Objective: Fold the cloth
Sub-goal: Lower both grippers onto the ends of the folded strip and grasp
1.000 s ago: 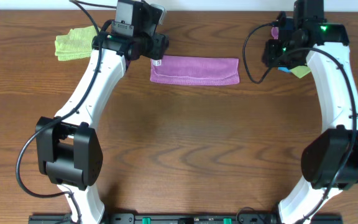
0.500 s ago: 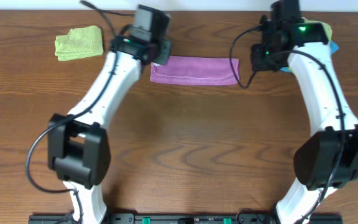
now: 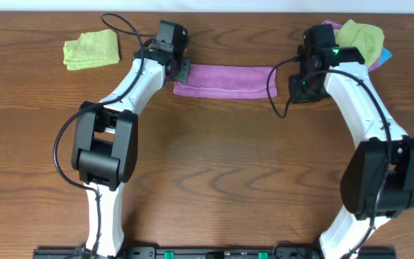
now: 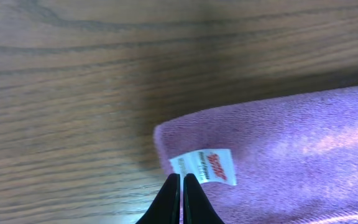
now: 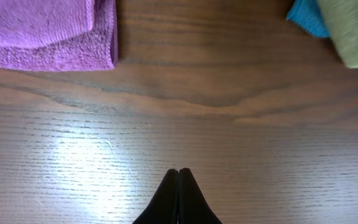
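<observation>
The purple-magenta cloth (image 3: 225, 80) lies flat on the wooden table (image 3: 214, 165), folded into a long narrow strip with its layered edges roughly aligned. Its small white tag (image 4: 205, 167) sits at one end corner and shows red print too small to read. The left end effector (image 4: 182, 183) is positioned at that tagged end; its fingers are pressed together, with no fabric visible between them, and the tips lie just beside the tag at the cloth's border. The right end effector (image 5: 178, 177) is positioned off the cloth's opposite end, over bare table and clear of the fabric; its fingers are likewise pressed together and hold nothing. A folded yellow-green cloth (image 3: 92, 49) lies well beyond the tagged end of the purple cloth. A second yellow-green cloth (image 3: 359, 36) lies beyond the opposite end, resting partly over a bright blue cloth (image 5: 306, 15), both apart from the purple cloth.
</observation>
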